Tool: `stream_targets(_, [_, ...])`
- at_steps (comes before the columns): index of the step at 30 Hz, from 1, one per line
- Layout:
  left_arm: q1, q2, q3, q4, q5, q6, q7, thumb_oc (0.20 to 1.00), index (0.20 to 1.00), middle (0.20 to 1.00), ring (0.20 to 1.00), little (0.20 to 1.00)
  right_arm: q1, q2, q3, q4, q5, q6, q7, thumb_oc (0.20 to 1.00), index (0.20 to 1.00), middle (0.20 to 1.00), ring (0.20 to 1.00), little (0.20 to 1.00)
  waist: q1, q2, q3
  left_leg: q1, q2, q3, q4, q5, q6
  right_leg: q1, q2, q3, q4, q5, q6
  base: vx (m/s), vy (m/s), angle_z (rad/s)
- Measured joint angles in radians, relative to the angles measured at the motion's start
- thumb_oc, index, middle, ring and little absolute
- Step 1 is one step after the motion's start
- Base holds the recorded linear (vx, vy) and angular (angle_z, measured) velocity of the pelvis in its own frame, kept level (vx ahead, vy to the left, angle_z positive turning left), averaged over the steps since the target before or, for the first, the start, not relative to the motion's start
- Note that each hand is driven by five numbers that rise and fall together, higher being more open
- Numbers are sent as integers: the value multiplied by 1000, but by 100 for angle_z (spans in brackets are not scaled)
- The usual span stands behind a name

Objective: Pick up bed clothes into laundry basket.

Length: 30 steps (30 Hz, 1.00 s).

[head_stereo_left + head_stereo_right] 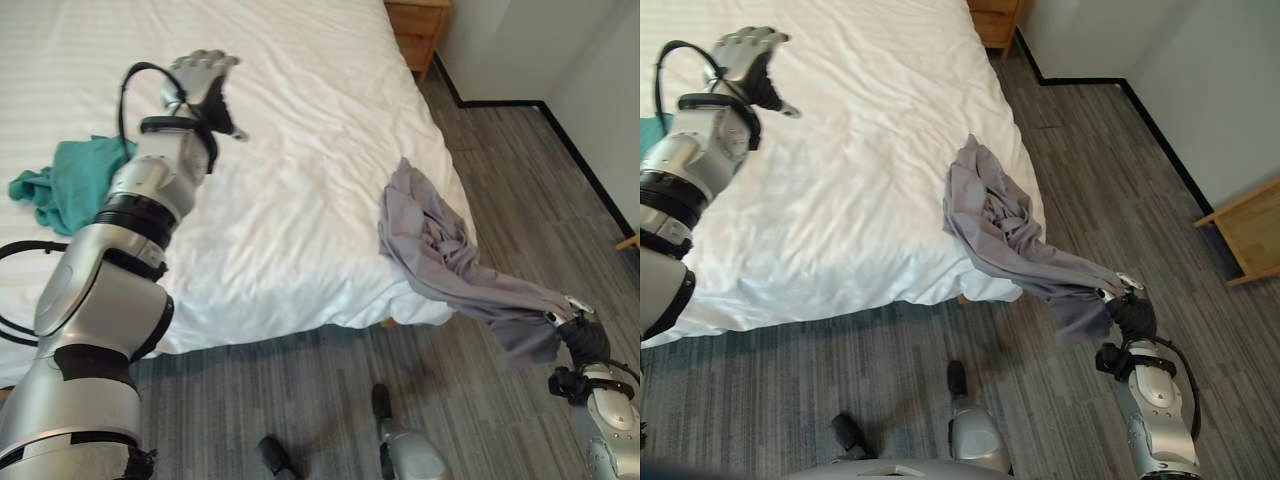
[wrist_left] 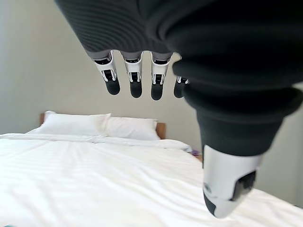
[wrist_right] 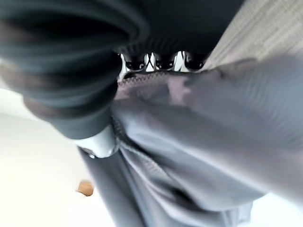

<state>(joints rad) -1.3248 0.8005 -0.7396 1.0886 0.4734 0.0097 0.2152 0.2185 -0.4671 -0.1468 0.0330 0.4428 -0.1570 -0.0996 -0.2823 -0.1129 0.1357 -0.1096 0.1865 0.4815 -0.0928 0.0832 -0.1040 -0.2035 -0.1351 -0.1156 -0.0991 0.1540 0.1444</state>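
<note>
Two garments wait on the bed (image 1: 300,150): the right hand (image 1: 1132,318) grips a grey one (image 1: 440,250) trailing off its corner, mid-pickup; a teal one (image 1: 65,180) lies across it. The left hand (image 1: 205,75) hovers, fingers loose. Next, the left hand goes to the teal one (basket unseen).
</note>
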Motion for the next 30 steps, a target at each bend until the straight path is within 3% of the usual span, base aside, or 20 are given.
stream_targets(4, [-30, 96, -29, 99, -1, -8, 1, 1000, 1000, 1000, 1000, 1000, 8, -9, 1, -40, 8, -6, 16, 200, 200, 200, 200, 200, -19, -13, 12, 3, 5, 9, -6, -9, -12, -4, 15, 8, 0, -4, -5, 104, 23, -11])
stream_targets(8, [-44, 211, -33, 141, -35, -6, -1, 1000, 1000, 1000, 1000, 1000, 63, -12, -15, -59, 21, -18, 20, 200, 200, 200, 200, 200, -9, -21, 21, 4, 17, 20, -1, -9, -21, -8, 23, 9, -1, -13, -20, 68, 26, -5])
stream_targets(17, [-48, 253, -33, 184, -40, -14, -5, 1000, 1000, 1000, 1000, 1000, 58, -70, -23, -63, 29, -21, 25, 200, 200, 200, 200, 200, 12, -9, 55, -41, 18, -2, -1, -8, -20, -38, 23, -16, 0, -13, -20, 34, 23, 7])
stream_targets(21, [-53, 265, -31, 190, -47, -18, -5, 1000, 1000, 1000, 1000, 1000, 47, -106, -23, -66, 30, -26, 34, 200, 200, 200, 200, 200, 12, -22, 78, -64, 19, -5, -1, -5, -19, -60, 26, -17, 0, -10, -24, 8, 0, 0])
stream_targets(25, [-77, 318, -34, 220, -80, -22, -5, 1000, 1000, 1000, 1000, 1000, 58, -143, -25, -67, 31, -31, 46, 200, 200, 200, 200, 200, 3, -60, 101, -100, 36, -3, -1, 1, -24, -99, 36, -14, 0, 0, -35, 16, -19, -5])
stream_targets(30, [-194, 458, -79, 271, -168, -10, -5, 1000, 1000, 1000, 1000, 1000, 113, -146, -42, -12, 38, -40, 52, 200, 200, 200, 200, 200, -17, -141, 133, -156, 88, 4, 0, 22, -48, -166, 93, -7, 1, 30, -46, 27, -56, -15])
